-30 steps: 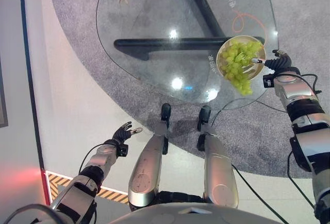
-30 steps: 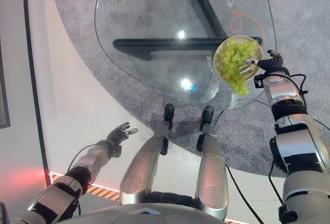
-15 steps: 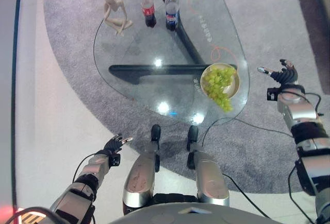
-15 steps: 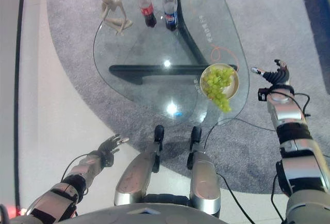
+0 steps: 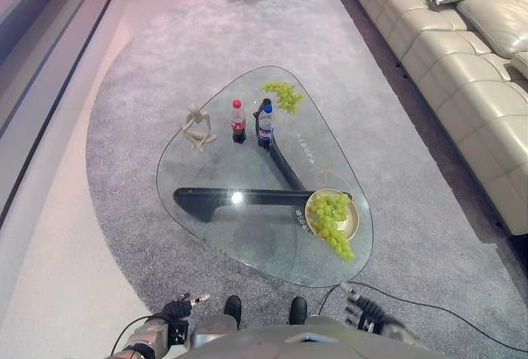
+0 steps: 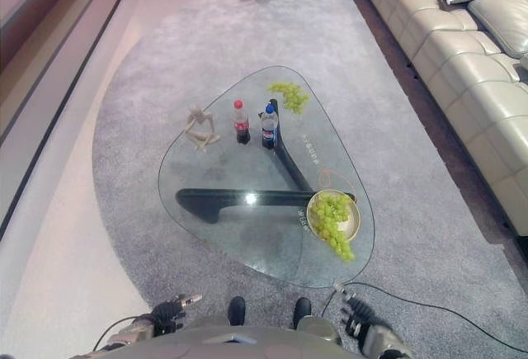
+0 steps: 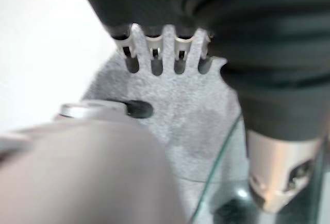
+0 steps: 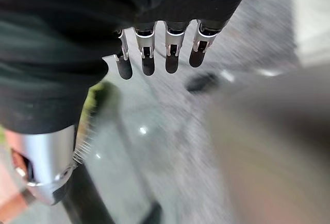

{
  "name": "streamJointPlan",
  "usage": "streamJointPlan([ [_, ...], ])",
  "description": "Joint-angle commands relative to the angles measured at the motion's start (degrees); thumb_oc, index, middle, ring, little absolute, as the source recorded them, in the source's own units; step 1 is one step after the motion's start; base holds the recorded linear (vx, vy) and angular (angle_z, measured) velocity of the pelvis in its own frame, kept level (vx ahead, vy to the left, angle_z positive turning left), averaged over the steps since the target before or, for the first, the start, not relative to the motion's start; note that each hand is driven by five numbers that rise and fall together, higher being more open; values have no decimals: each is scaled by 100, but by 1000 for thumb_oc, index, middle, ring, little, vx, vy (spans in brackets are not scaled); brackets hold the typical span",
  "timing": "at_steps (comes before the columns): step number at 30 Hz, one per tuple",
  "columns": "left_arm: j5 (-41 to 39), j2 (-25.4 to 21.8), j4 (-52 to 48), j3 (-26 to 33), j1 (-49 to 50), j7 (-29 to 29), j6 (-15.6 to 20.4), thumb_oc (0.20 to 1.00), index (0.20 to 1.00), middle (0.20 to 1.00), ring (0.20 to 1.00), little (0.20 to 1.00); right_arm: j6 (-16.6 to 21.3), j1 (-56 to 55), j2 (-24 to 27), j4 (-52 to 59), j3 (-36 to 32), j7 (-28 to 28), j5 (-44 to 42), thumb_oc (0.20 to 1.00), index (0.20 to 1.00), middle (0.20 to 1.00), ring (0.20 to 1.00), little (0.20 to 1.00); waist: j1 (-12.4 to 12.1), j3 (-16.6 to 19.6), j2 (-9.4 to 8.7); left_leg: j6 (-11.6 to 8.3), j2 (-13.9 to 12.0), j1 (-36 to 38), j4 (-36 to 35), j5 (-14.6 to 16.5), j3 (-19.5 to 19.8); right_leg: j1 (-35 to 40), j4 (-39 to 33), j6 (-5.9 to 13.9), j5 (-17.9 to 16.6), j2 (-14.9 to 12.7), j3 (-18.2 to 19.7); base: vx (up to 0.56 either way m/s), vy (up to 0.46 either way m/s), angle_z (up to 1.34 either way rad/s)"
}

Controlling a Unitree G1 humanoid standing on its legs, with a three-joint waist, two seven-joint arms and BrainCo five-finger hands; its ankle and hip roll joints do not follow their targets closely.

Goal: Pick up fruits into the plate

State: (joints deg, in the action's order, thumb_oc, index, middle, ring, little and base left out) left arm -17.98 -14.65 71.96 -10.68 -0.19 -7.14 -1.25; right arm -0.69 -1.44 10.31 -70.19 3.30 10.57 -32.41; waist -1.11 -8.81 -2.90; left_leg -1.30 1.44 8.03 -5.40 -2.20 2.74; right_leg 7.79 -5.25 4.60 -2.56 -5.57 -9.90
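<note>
Already one bunch of grapes (image 5: 332, 220) fills the plate (image 5: 353, 218); another bunch (image 5: 285, 95) waits at the table's (image 5: 214, 173) far edge; both hands (image 5: 183, 307) (image 5: 360, 312) hang spread, empty.

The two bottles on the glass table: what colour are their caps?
One bottle has a red cap, the other bottle a blue cap; clearest in the left eye view.

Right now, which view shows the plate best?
Left eye view: the plate sits whole at the glass table's near right edge, with grapes spilling over its rim. Right eye view is much the same. Right wrist view catches a blurred green patch.
</note>
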Motion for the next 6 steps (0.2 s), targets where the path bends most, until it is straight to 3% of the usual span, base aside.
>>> streamJointPlan([
  [1, 183, 162, 366, 118, -30, -60, -85, 1000, 1000, 1000, 1000, 1000, -20, 115, 88, -259, 306, 73, 454, 1000, 1000, 1000, 1000, 1000, -42, 193, 204, 122, 92, 139, 287, 656, -525, -111, 499, 10, 273, 79, 93, -4, 81, -2],
  [6, 25, 243, 299, 108, 42, 23, -242, 1000, 1000, 1000, 1000, 1000, -337, 20, 62, -449, 471, -34, 904, 1000, 1000, 1000, 1000, 1000, 6, 259, 294, 145, 101, 237, 233, 665, -581, -22, 423, -10, 272, 84, 133, -11, 51, -9],
])
